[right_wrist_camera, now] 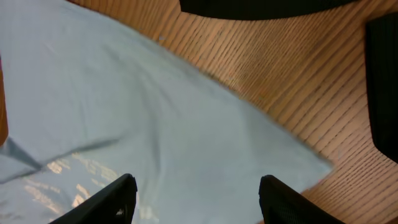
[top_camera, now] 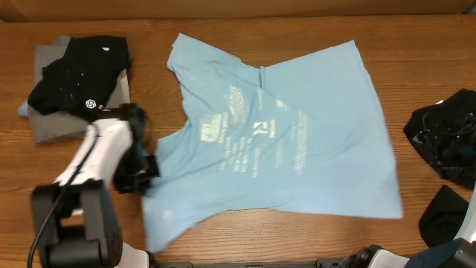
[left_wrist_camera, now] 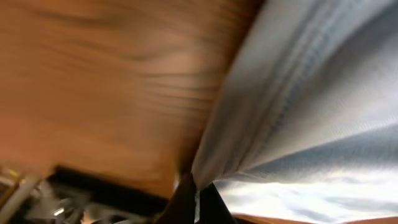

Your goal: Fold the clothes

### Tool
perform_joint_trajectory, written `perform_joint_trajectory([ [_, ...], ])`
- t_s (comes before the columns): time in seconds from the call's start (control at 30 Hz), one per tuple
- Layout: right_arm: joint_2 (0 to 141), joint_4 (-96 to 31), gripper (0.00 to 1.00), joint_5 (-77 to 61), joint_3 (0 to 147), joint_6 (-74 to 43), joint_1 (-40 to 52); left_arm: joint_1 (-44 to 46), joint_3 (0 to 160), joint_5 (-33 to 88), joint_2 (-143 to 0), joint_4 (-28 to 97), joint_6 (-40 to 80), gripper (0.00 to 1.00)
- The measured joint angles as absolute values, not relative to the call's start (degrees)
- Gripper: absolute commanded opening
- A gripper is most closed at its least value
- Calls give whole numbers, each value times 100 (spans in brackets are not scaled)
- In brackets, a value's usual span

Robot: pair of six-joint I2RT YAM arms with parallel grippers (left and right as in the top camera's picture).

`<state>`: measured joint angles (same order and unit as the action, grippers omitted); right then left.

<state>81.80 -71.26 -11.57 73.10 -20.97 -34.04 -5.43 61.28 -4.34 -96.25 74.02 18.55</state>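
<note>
A light blue T-shirt (top_camera: 282, 141) with pale print lies spread on the wooden table, skewed, its lower left corner trailing toward the front edge. My left gripper (top_camera: 147, 173) is shut on the shirt's left edge; in the left wrist view the two dark fingers (left_wrist_camera: 196, 198) pinch the blue cloth (left_wrist_camera: 298, 124) just above the table. My right gripper (right_wrist_camera: 198, 198) is open and empty, hovering above the shirt's right part (right_wrist_camera: 155, 137); its arm barely shows at the lower right of the overhead view.
A black garment (top_camera: 78, 74) lies on a grey folded one (top_camera: 59, 119) at the back left. More black clothes (top_camera: 450, 141) are piled at the right edge, with another dark piece (top_camera: 445, 217) below.
</note>
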Motion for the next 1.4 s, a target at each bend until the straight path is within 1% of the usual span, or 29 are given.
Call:
perform_joint_trajectory([
  [0.17,8180,-7046,67,-1162,7310,-2093,-3402,-1341,6154,-716,-9107,7638,1844,4],
  [0.33,8180,-6766,67,-1221,7288,-2086,-3341,-1514,6156,-786,-8923,7682,1828,4],
  [0.37,8180,-6667,70,-1238,7271,-2069,-3293,-1520,6154,-801,-8923,7658,1828,4],
  [0.53,8211,-6001,71,-1317,7126,-1896,-2742,-1667,6156,-856,-8923,7618,1828,4],
  [0.63,8340,-5570,71,-1299,7037,-1822,-2399,-1922,6156,-895,-8923,7631,1828,4],
  [0.83,9063,-5120,71,-1179,6958,-1774,-2174,-2904,6156,-821,-8923,7496,1747,5],
  [0.87,9190,-5063,71,-1175,6947,-1769,-2174,-3039,6156,-768,-8923,7459,1691,12],
  [0.9,9310,-5028,71,-1181,6936,-1756,-2174,-3144,6156,-729,-8923,7430,1640,31],
  [0.93,9500,-4971,70,-1280,6925,-1673,-2174,-3216,6156,-683,-8923,7400,1551,46],
  [1.0,9668,-4908,69,-1417,6919,-1594,-2169,-3225,6156,-617,-8923,7389,1520,54],
  [1.03,9795,-4884,66,-1498,6919,-1522,-2156,-3221,6156,-578,-8923,7387,1483,58],
  [1.07,9915,-4873,61,-1557,6919,-1452,-2130,-3203,6156,-545,-8923,7382,1474,59],
  [1.13,10108,-4869,57,-1629,6917,-1367,-2069,-3170,6156,-495,-8923,7360,1455,60],
  [1.3,10523,-4847,58,-1728,6893,-1129,-1780,-3146,6156,-384,-8923,7229,1409,59],
  [1.4,10595,-4829,64,-1756,6893,-980,-1603,-3148,6156,-119,-8923,7065,1203,63],
])
